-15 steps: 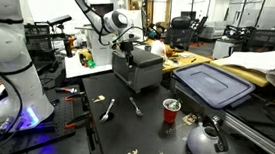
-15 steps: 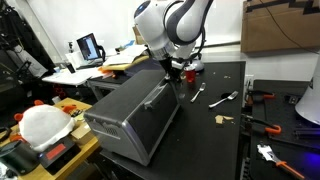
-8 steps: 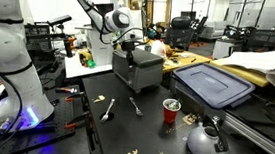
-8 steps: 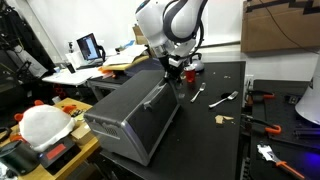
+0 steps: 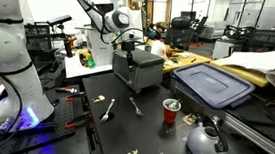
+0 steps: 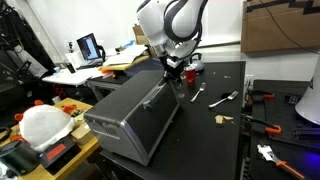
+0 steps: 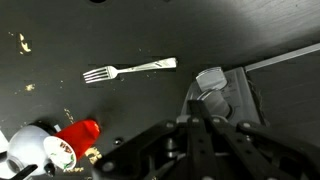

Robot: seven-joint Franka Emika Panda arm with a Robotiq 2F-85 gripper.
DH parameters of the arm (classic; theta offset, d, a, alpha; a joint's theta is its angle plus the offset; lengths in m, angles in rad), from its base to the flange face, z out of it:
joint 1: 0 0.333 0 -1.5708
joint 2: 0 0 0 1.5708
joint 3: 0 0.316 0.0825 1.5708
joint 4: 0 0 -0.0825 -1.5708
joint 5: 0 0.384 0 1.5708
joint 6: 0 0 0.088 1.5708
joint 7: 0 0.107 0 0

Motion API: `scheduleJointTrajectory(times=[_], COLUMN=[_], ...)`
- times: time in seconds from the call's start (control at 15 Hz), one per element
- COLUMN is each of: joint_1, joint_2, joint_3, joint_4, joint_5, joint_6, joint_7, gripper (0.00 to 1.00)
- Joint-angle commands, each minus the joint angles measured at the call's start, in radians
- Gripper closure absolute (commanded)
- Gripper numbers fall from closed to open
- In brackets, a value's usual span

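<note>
As far as I can make out, the gripper (image 6: 172,72) hangs low over one end of the metal box (image 6: 135,115), right at its top edge. It looks to be touching the box or just shy of it, and I can't say which. The box sits on the black table (image 5: 142,138), lying long-ways with the arm bent down over it.

From the wrist view, the fingers (image 7: 190,128) come in from the bottom and look dark and blurry. They're pinched together. Just ahead of them is a small grey knob (image 7: 210,85) on the corner of the box.

On the table beside the box there's a fork (image 7: 128,70) lying flat, well apart from the gripper. In an exterior view, a spoon (image 5: 109,109) lies near the fork. A red cup (image 5: 172,110) stands upright a bit further out, and a kettle (image 5: 208,141) sits just beyond the cup. Some crumbs are scattered around there too. A big blue lid (image 5: 214,86) lies off to the side of the box.
</note>
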Motion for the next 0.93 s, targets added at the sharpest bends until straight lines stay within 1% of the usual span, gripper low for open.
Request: scheduleJointTrajectory(times=[0.0,0.4,0.6,0.87], joint_1=[0.002,0.037,0.050,0.071], joint_2=[0.076,0.089,0.102,0.125], joint_3=[-0.042,-0.029,-0.016,0.001], joint_4=[-0.062,-0.048,-0.047,-0.050], joint_5=[-0.135,-0.305,-0.370,-0.499], joint_6=[0.005,-0.032,-0.057,-0.122], joint_7=[0.146,0.247,0.290,0.376], gripper=[1.00,1.00,1.00,1.00])
